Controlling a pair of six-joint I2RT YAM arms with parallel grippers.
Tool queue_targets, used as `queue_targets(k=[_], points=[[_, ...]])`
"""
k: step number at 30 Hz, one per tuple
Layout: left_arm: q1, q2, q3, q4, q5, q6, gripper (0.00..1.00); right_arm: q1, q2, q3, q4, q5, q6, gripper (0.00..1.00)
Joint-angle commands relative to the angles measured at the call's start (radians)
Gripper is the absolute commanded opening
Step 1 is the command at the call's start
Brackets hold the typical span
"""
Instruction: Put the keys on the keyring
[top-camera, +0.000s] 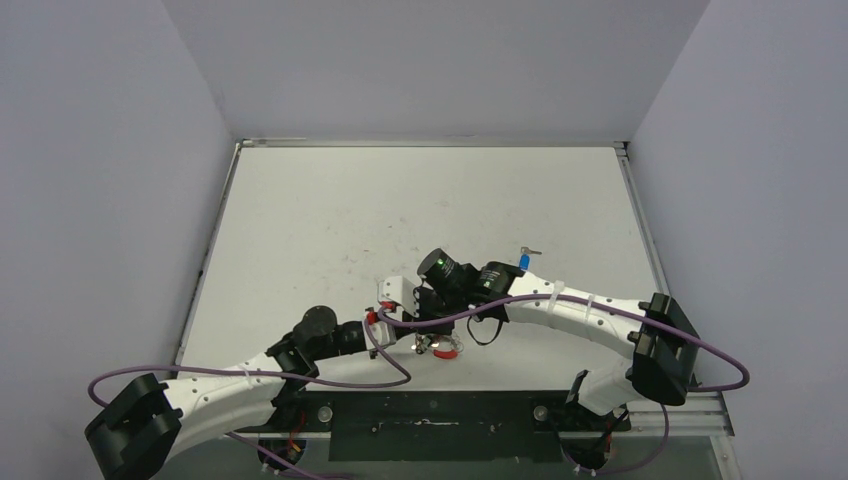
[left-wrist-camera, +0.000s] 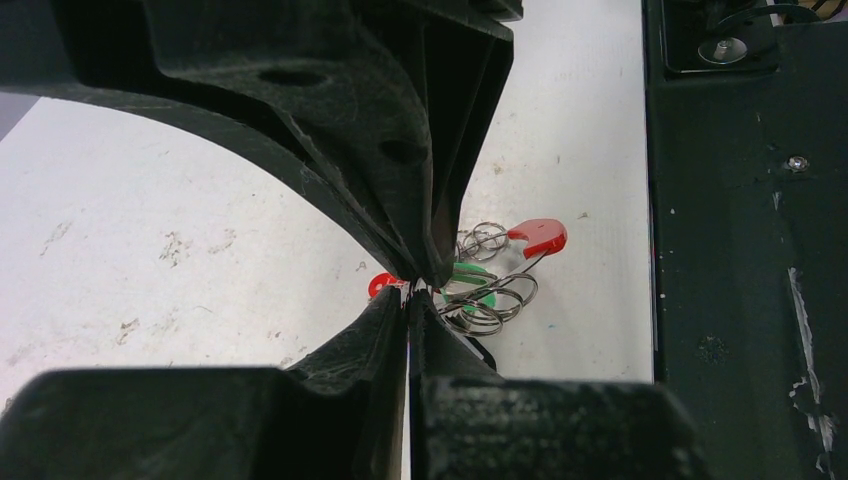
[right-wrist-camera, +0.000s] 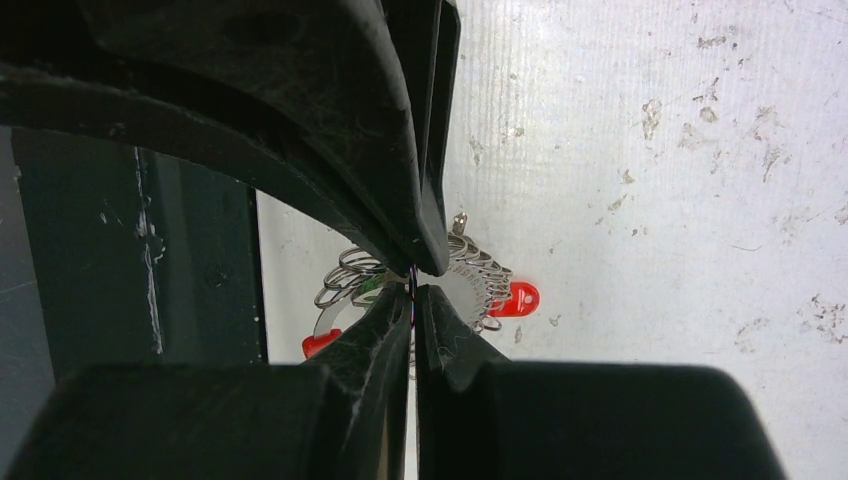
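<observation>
- Keyring (left-wrist-camera: 490, 305): at the table's near edge, green key (left-wrist-camera: 468, 278) among its coils.
- Left gripper (left-wrist-camera: 410, 290), right gripper (right-wrist-camera: 413, 280): both clenched, tips at the ring; grasp unclear.
- Blue key (top-camera: 526, 258): 1 loose key, farther back, nearest the right arm.

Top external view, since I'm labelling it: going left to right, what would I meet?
Left arm's elbow → keyring → blue key → right arm's elbow. The grippers overlap above the keyring, so I leave them out.
</observation>
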Motion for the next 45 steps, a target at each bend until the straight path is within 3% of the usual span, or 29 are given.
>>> queue_targets(k=[1,5,11,14,24,34,41,45], points=[[0.000,0.005,0.048,0.040,0.013,0.000,0.00,0.013,-0.036,0.007,0.052,-0.002,0.006,0.00],[0.000,-0.006,0.033,0.067,-0.005,-0.033,0.00,0.009,-0.048,-0.009,0.085,0.016,0.021,0.03],[-0.001,0.004,0.022,0.085,-0.003,-0.094,0.00,-0.023,-0.104,-0.063,0.176,0.014,0.063,0.36],[0.000,0.018,0.021,0.106,-0.006,-0.114,0.00,-0.052,-0.146,-0.100,0.222,-0.022,0.074,0.42],[0.000,0.024,-0.020,0.249,-0.033,-0.144,0.00,-0.163,-0.242,-0.208,0.319,-0.277,0.078,0.36],[-0.001,-0.026,-0.050,0.281,-0.041,-0.121,0.00,-0.163,-0.254,-0.239,0.334,-0.317,0.107,0.35],[-0.001,-0.037,-0.054,0.280,-0.028,-0.112,0.00,-0.163,-0.224,-0.240,0.331,-0.273,0.109,0.26],[0.000,-0.037,-0.055,0.280,-0.015,-0.108,0.00,-0.163,-0.204,-0.233,0.331,-0.266,0.111,0.10]])
